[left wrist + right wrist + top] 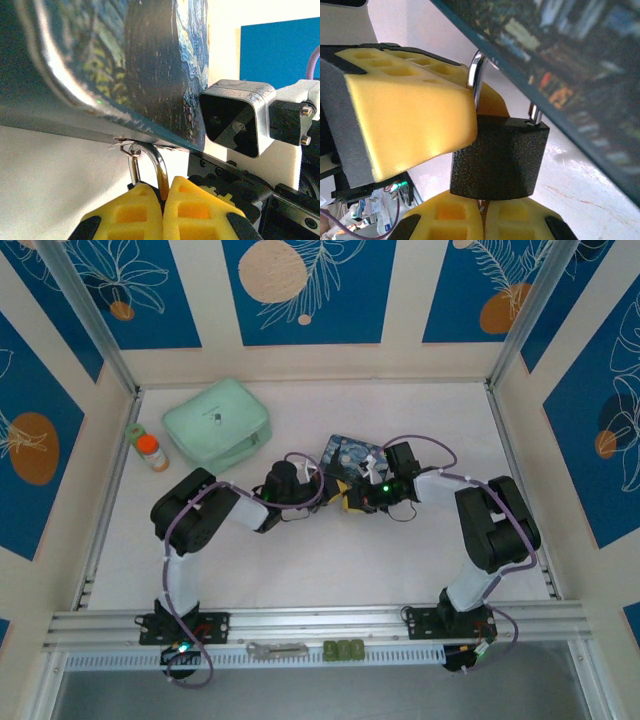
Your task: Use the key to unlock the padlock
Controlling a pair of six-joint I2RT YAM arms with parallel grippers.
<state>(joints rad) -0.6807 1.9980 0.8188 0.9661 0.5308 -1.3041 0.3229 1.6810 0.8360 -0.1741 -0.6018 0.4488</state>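
Our right gripper (pixel 482 220) is closed tight just under the padlock (pixel 500 160), presumably feeding in the key, which we cannot see. Our left gripper (pixel 162 192) clamps the shackle (pixel 159 160) to steady it. Beyond, the padlock hangs from the tin (pixel 150 60).

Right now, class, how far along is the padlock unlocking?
Done: the left tool is shut on the shackle, steadying the padlock hanging from the tin. In hand: the right tool is shut right under the padlock body, likely holding the key, which is hidden. Left: the shackle is seated in the body, so the lock is not yet open.
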